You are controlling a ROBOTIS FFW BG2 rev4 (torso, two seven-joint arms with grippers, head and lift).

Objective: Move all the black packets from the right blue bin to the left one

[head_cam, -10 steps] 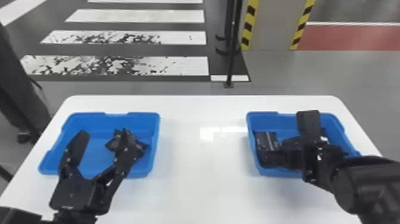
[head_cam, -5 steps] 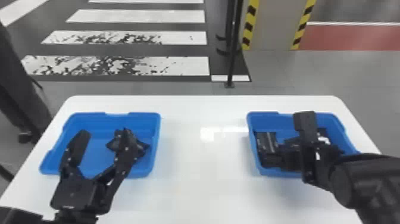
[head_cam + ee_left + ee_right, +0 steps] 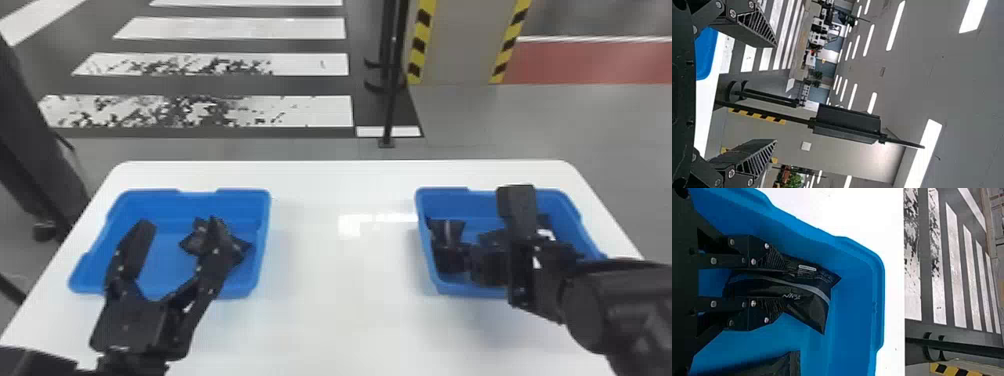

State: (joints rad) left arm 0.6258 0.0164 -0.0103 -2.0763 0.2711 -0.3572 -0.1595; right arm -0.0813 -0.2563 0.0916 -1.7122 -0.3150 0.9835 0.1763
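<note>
Grasping a black packet (image 3: 807, 290), right gripper (image 3: 462, 251) is sitting inside right blue bin (image 3: 442, 191); another packet (image 3: 772, 367) is lying nearby. Left gripper (image 3: 180, 224), fingers parted, is hovering over left blue bin (image 3: 245, 193); one packet (image 3: 192, 243) is lying inside.

From my station I count one white table (image 3: 340, 310), two blue bins, the left bin (image 3: 195, 200) and the right bin (image 3: 480, 200), and two grippers, left gripper (image 3: 180, 225) and right gripper (image 3: 472, 257). I make out at least three black packets (image 3: 811, 291): one left, two right; overlap there keeps my total unsure.
</note>
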